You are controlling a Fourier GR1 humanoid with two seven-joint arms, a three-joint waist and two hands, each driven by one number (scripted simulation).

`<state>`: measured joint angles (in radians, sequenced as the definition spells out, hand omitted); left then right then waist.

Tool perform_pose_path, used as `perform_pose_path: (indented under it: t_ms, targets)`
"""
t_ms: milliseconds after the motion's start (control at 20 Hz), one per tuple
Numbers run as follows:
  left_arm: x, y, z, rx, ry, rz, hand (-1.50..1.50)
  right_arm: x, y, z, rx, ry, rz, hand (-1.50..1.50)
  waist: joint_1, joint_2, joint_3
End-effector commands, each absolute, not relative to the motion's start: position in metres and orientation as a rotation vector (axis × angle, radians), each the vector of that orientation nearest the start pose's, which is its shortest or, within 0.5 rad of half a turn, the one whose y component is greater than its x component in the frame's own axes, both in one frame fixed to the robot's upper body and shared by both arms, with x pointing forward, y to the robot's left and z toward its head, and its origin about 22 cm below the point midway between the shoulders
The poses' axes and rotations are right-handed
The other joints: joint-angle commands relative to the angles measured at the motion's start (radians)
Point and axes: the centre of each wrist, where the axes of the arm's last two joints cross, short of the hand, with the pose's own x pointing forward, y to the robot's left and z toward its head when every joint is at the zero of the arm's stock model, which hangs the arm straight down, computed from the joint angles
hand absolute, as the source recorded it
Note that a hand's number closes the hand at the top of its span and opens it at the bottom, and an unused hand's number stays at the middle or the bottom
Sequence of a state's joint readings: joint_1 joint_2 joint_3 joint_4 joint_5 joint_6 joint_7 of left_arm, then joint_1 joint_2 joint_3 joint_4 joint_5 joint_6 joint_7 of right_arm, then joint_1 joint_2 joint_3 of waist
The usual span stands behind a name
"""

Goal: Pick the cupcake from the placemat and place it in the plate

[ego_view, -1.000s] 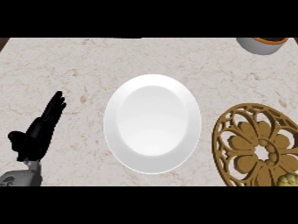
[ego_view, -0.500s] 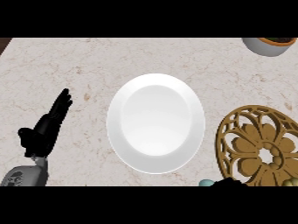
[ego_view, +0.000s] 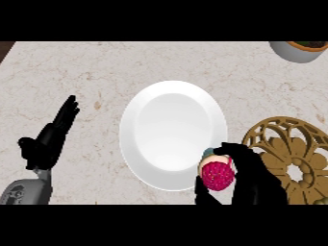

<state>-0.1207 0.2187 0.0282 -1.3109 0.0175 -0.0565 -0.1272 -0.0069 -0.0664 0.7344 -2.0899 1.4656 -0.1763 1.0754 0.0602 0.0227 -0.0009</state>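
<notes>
Marble counter [ego_view: 88,72], right robot hand [ego_view: 248,175] seemingly gripping cupcake [ego_view: 217,174]

The plate [ego_view: 173,129] lies mid-counter, the placemat [ego_view: 301,161] to its right, a bowl [ego_view: 300,49] behind at the far right.

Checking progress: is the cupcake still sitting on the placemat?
No, the right hand holds the cupcake over the plate's edge, off the placemat.

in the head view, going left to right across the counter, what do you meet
left hand → white plate → pink-topped cupcake held in the right hand over the plate's lower right rim → gold openwork placemat; a pot sits far right at the top.
</notes>
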Motion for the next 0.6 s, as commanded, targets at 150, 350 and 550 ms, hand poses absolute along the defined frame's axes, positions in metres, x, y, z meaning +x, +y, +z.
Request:
perform_pose_path:
  t_ms: [150, 350, 550]
  targets:
    - [0.274, 0.286, -0.011, 0.115, -1.545, -0.192, 0.00, 0.225, -0.075, 0.104, -1.078, -1.272, 0.159, -1.50, 0.004, -0.005, 0.002]
    - [0.266, 0.280, -0.015, 0.115, -1.547, -0.196, 0.00, 0.247, -0.071, 0.106, -1.040, -1.380, 0.023, -1.50, 0.003, -0.014, 0.003]
    - [0.263, 0.296, -0.022, 0.135, -1.525, -0.156, 0.00, 0.254, -0.083, 0.119, -0.987, -1.500, -0.189, -1.50, -0.020, -0.015, 0.003]
